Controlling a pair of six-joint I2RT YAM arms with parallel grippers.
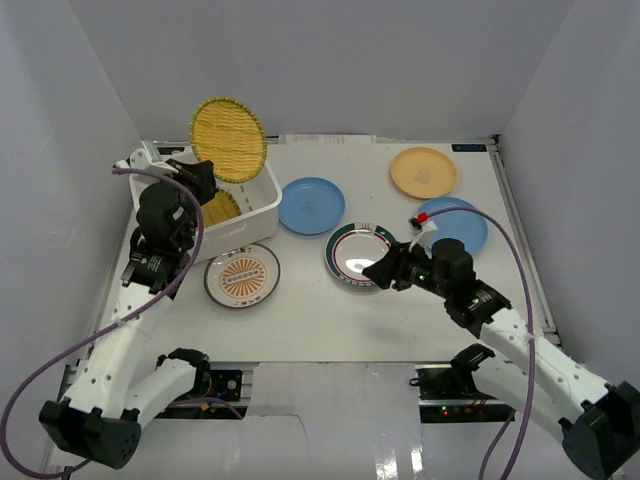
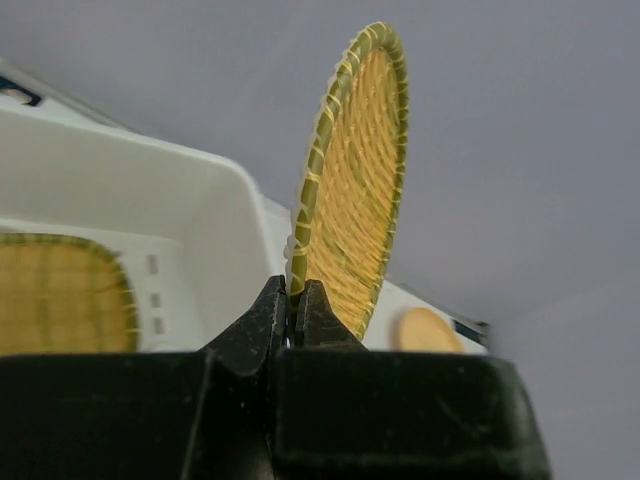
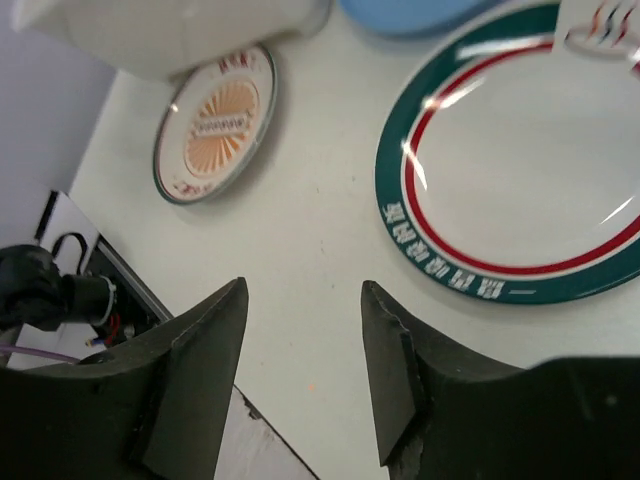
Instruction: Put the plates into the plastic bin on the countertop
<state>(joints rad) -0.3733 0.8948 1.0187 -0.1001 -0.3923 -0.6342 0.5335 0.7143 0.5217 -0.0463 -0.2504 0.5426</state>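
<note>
My left gripper point(image 1: 205, 178) point(image 2: 292, 290) is shut on the rim of a yellow woven plate point(image 1: 228, 139) point(image 2: 355, 170), which it holds upright above the white plastic bin point(image 1: 262, 192) point(image 2: 130, 190). A second woven plate point(image 1: 220, 207) point(image 2: 55, 295) lies inside the bin. My right gripper point(image 1: 375, 270) point(image 3: 303, 290) stands open and empty just off the near edge of the green-rimmed plate point(image 1: 355, 255) point(image 3: 520, 150). On the countertop point(image 1: 320, 310) also lie the orange-patterned plate point(image 1: 242, 275) point(image 3: 215, 125), two blue plates point(image 1: 311, 205) point(image 1: 455, 225) and the orange-tan plate point(image 1: 423, 172).
White walls enclose the countertop on three sides. Metal rails run along its edges. The right arm's body and cable cover part of the right-hand blue plate.
</note>
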